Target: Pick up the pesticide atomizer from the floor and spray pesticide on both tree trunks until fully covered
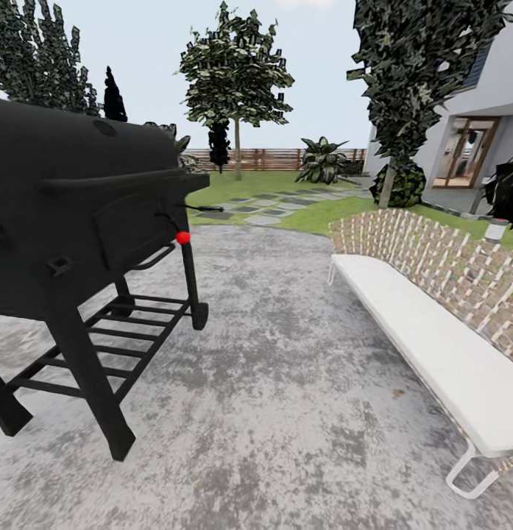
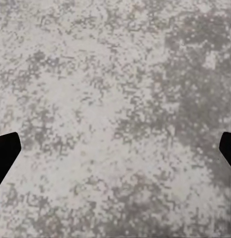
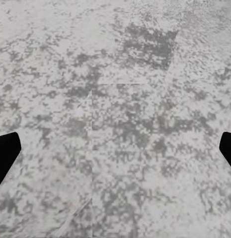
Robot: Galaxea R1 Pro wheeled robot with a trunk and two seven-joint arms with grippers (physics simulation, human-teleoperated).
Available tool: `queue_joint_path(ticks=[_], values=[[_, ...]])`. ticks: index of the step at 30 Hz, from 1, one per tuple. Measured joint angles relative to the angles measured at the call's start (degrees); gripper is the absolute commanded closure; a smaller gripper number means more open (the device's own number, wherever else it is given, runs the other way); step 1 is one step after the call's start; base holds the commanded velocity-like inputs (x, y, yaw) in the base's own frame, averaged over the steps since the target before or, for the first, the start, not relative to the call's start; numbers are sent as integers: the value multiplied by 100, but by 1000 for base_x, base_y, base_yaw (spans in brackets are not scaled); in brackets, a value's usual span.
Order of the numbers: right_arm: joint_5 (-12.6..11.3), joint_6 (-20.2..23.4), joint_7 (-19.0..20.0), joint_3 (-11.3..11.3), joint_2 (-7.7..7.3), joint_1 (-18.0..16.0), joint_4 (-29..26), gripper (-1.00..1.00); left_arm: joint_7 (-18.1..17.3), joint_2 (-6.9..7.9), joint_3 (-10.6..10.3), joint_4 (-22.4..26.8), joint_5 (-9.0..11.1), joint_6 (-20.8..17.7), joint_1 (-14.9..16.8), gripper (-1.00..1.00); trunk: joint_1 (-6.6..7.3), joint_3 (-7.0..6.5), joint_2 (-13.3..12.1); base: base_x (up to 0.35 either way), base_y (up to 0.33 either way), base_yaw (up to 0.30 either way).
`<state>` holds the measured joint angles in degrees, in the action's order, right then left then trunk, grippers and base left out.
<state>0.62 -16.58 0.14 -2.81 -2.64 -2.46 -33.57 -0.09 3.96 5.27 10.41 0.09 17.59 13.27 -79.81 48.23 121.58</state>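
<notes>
Two trees stand ahead across the lawn. One has a thin bare trunk (image 1: 238, 157) under a broad green crown, in front of the fence. The other trunk (image 1: 387, 187) leans slightly beside the house at right. Grey stone slabs (image 1: 265, 208) with grass between them lie on the lawn before them. The pesticide atomizer is out of view, and no spray specks are visible. My left gripper (image 2: 115, 153) is open over mottled grey paving, its black fingertips (image 2: 6, 154) at the picture's edges. My right gripper (image 3: 115, 153) is open the same way, with nothing between its fingertips (image 3: 6, 154).
A large black barbecue grill (image 1: 79, 213) with a red knob (image 1: 182, 237) stands close at left. A long white-cushioned woven bench (image 1: 440, 324) runs along the right. Grey patio paving (image 1: 278, 383) stretches between them toward the lawn. A wooden slat fence (image 1: 274, 157) and a house (image 1: 469, 140) lie beyond.
</notes>
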Motion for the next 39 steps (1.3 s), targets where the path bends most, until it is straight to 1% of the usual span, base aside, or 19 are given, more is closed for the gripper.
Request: queue_joint_path(ticks=[16, 39], values=[[0, -1, -2, 0, 0, 0, 0, -100, 0, 0, 0, 5, 0, 1, 0, -100, 0, 0, 0, 302, -168, 3], [0, 2, -4, 0, 0, 0, 0, -100, 0, 0, 0, 4, 0, -1, 0, -100, 0, 0, 0, 315, -133, 0]])
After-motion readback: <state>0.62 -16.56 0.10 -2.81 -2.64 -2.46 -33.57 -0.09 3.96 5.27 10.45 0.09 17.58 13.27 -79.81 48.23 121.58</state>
